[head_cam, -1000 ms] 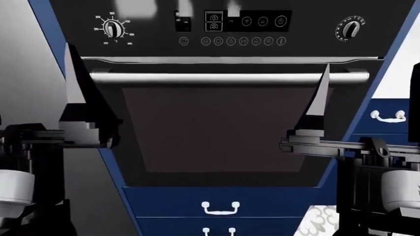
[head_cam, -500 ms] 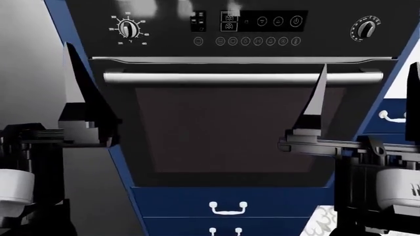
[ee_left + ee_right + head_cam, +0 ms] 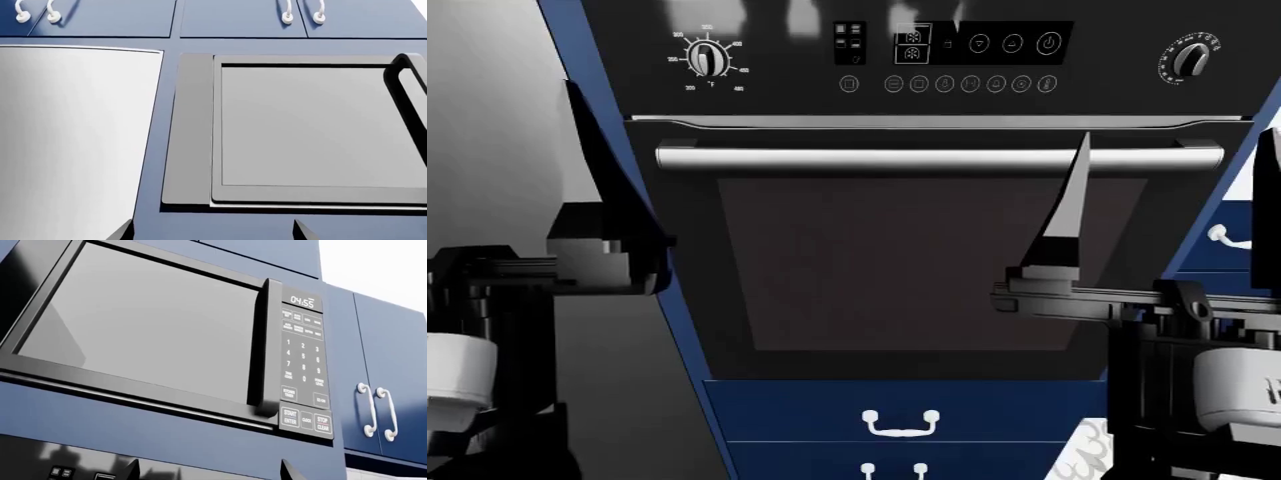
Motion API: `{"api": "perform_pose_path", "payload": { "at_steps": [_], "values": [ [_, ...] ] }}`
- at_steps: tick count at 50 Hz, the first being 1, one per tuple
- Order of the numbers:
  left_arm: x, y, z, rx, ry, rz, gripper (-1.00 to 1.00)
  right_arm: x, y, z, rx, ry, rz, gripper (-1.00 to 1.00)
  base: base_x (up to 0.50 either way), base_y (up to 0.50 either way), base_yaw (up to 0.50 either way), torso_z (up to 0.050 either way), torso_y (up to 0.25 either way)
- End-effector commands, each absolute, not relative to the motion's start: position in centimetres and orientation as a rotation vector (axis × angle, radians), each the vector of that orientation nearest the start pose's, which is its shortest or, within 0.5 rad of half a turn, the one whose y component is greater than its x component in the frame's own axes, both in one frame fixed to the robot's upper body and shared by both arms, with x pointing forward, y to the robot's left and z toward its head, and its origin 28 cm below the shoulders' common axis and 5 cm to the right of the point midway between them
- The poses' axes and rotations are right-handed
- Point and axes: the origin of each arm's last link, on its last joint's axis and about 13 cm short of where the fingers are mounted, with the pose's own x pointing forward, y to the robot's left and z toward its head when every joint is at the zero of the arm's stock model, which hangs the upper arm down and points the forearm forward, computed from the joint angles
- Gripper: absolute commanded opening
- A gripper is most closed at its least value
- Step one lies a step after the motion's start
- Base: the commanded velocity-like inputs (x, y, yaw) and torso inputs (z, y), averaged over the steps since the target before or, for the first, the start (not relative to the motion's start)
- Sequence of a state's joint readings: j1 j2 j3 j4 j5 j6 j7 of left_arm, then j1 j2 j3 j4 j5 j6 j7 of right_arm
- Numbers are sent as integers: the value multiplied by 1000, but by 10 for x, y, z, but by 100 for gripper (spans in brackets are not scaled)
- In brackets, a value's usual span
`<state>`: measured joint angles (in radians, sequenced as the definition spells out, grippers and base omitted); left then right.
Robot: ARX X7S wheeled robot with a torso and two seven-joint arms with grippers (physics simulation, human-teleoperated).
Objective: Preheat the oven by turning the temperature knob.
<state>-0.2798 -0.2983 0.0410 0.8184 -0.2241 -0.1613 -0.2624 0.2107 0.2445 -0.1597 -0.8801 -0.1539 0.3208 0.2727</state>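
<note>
The black oven (image 3: 921, 270) fills the head view, with its dark glass door, silver bar handle (image 3: 941, 157) and control panel display (image 3: 910, 42). The temperature knob (image 3: 707, 58), ringed with white numerals, sits at the panel's upper left. My left gripper (image 3: 212, 232) is open and empty; one finger (image 3: 598, 170) rises below and left of that knob, apart from it. My right gripper (image 3: 210, 472) is open and empty, with fingers (image 3: 1070, 205) in front of the door's right side, at handle height.
A second black knob (image 3: 1192, 60) with white dashes is at the panel's right. Blue drawers with white handles (image 3: 902, 424) lie below the oven. The right wrist view shows a microwave (image 3: 147, 325) with keypad (image 3: 303, 365) above the oven. The left wrist view shows a plain grey appliance (image 3: 313, 130).
The oven and its knobs have slid to the right in the head view, so the view has shifted left. Both arms keep the same place in view, grippers still open.
</note>
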Motion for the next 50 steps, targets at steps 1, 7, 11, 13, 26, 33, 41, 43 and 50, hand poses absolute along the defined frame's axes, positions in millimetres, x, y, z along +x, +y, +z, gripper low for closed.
{"api": "perform_pose_path", "payload": {
  "at_steps": [1,7,11,13,26,33,41,43,50],
  "values": [
    [196,223,240,14,-879,-13,100,189,-104,207,-222,-807,-148,100,0,0,0,3,0],
    [195,218,257,25,-827,-67,100,187,-105,210,-214,-819,-151,100,0,0,0,0,0],
    [192,215,266,17,-811,-100,100,187,-106,211,-207,-829,-152,100,0,0,0,0,0],
    [192,213,269,10,-792,-116,100,187,-106,211,-205,-831,-154,100,0,0,0,0,0],
    [201,207,267,-8,-581,-110,100,187,-106,211,-198,-836,-157,100,0,0,0,0,0],
    [202,205,272,-37,-470,-68,100,187,-106,211,-197,-833,-155,100,0,0,0,0,0],
    [203,205,275,-64,-356,-37,100,187,-106,211,-194,-835,-155,100,0,0,0,0,0],
    [202,205,275,-65,-352,-38,100,187,-106,211,-194,-834,-154,100,0,0,0,0,0],
    [194,207,278,-61,-335,-54,100,187,-106,211,-191,-833,-153,100,0,0,0,0,0]
  ]
}}
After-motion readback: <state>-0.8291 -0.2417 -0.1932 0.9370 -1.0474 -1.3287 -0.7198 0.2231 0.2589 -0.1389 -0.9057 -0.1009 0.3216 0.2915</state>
